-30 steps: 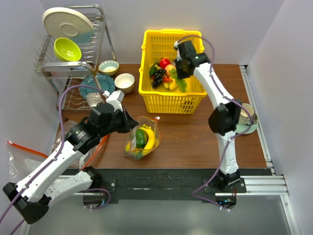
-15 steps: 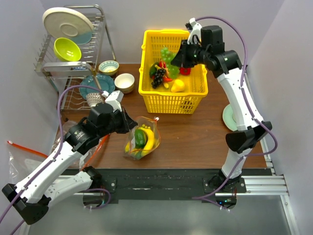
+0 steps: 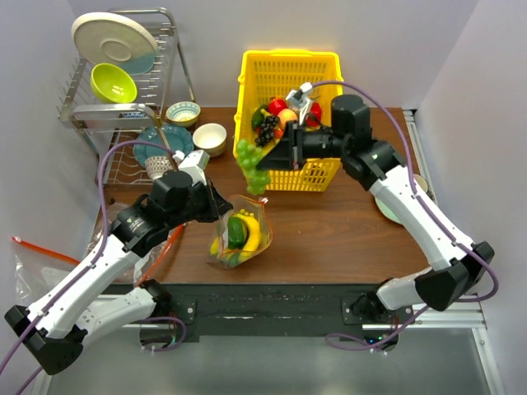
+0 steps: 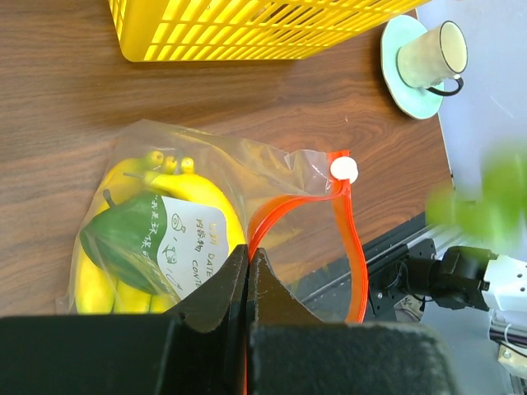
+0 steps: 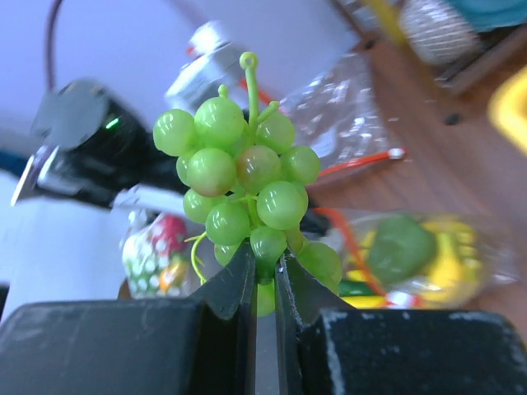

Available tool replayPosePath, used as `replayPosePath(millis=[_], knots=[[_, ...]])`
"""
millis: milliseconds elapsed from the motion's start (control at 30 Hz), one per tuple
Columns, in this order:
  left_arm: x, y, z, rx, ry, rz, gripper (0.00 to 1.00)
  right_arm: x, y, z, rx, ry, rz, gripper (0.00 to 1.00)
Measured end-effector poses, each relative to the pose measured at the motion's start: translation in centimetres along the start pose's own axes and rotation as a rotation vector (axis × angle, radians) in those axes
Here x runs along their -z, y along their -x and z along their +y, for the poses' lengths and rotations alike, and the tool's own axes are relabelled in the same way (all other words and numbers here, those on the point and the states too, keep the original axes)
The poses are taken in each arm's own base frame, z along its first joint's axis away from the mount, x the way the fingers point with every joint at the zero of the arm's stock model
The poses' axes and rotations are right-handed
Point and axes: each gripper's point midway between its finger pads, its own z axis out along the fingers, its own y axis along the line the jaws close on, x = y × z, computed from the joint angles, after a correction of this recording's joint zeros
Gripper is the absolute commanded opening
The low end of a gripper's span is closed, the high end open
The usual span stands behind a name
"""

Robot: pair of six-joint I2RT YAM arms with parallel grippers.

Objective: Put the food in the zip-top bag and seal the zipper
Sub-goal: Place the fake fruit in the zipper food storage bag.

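The clear zip-top bag lies on the table with a yellow banana bunch and a green vegetable piece inside. Its orange-red zipper curves open at the mouth. My left gripper is shut on the zipper edge, seen up close in the left wrist view. My right gripper is shut on the green grapes and holds them in the air just above and behind the bag, in front of the basket. In the right wrist view the grapes sit above the closed fingertips, with the bag blurred beyond.
A yellow basket with more toy produce stands at the back centre. A dish rack and bowls are at the back left. A cup on a saucer sits at the right. Another clear bag hangs off the left side.
My right arm has lifted the green grapes out of the basket and swung them left and forward, toward the bag. The left gripper and bag have not moved.
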Motion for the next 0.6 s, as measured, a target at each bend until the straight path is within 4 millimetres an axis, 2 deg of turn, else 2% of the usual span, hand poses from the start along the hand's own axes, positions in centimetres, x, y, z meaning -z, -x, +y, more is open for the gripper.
replayPosePath(millis=[100, 200, 333, 600], knots=[[0.0, 0.1, -0.1, 0.0, 0.0, -0.001, 0.0, -1.1, -2.8, 3.7, 0.048, 0.105, 0.06, 0.06], [0.0, 0.2, -0.2, 0.0, -0.003, -0.003, 0.0, -1.3, -5.5, 5.1, 0.067, 0.153, 0.097, 0.05], [0.0, 0.4, -0.4, 0.0, -0.006, -0.003, 0.0, -1.1, -7.7, 3.7, 0.052, 0.137, 0.112, 0.04], [0.4, 1.1, -1.1, 0.004, -0.025, -0.013, 0.0, -2.3, -11.3, -1.1, 0.013, 0.032, 0.16, 0.02]])
